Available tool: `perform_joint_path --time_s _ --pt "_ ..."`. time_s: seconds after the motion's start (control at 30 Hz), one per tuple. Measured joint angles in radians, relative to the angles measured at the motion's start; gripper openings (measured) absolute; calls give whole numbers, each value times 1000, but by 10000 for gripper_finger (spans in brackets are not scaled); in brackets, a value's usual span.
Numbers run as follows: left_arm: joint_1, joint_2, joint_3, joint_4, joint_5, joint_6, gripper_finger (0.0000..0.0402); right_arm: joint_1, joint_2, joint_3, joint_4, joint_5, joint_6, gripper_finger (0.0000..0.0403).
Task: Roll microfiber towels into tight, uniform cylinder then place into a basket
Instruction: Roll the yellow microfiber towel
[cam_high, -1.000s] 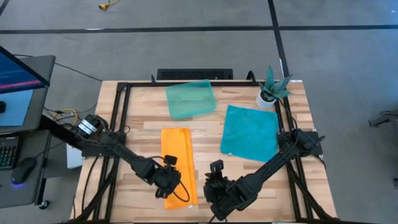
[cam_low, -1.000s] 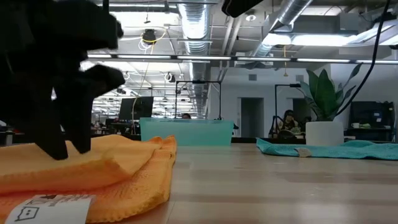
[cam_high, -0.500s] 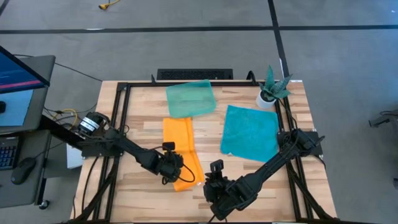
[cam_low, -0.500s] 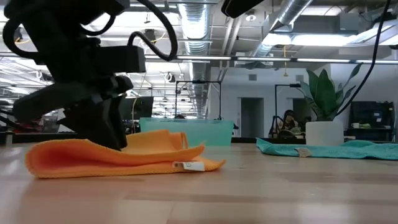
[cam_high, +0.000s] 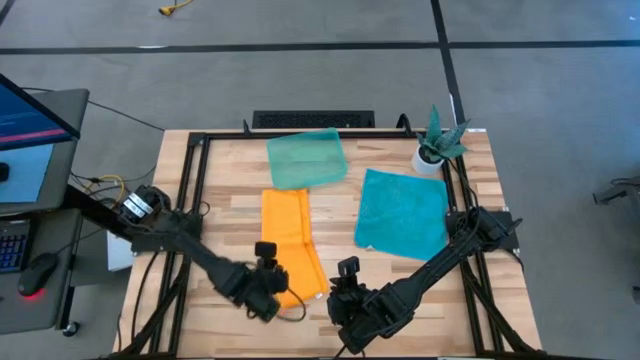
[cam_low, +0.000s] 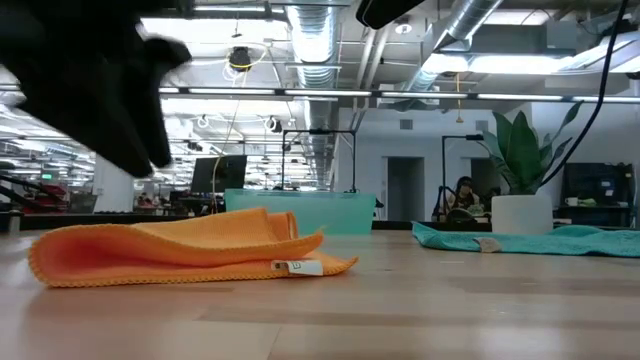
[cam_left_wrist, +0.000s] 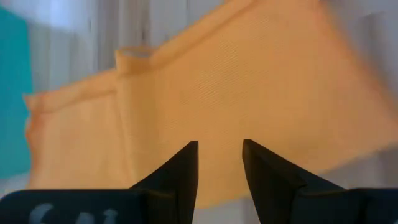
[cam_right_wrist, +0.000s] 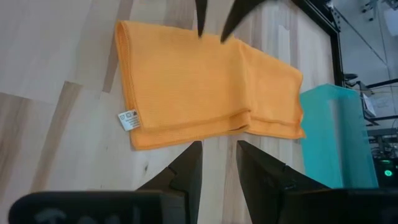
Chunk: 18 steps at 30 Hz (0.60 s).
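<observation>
Folded orange towel (cam_high: 291, 243) on the desk (cam_high: 340, 205), long axis running from the near edge toward the basket (cam_high: 306, 160), near end just before the left hand (cam_high: 266, 296), fingers apart and empty; right hand (cam_high: 345, 290) beside it, likewise parted, empty.

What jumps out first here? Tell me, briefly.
The bright orange towel lies folded into a long strip near the table's middle, with the left pincer over its near end, fingers apart and holding nothing. The teal-blue towel lies spread flat to the right, and the pale-green basket sits empty at the far edge.
</observation>
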<state>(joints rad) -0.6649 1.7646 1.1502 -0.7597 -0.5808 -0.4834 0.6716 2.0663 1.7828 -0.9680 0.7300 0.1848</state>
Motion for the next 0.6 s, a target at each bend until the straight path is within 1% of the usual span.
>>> perform_joint_path --time_s 0.1,0.23,0.4,0.5,0.6 --pt "-70 0 52 -13 -41 20 119 0 0 0 0 -2 0 122" --pt "-156 0 123 -14 -95 35 119 0 0 0 2 -32 1 122" --pt "-246 2 202 -5 -215 63 119 0 0 0 4 -36 1 122" --pt "-273 2 202 5 -289 83 119 0 0 0 5 -36 1 122" --pt "-265 3 168 6 -295 51 119 0 0 0 12 -36 1 122"
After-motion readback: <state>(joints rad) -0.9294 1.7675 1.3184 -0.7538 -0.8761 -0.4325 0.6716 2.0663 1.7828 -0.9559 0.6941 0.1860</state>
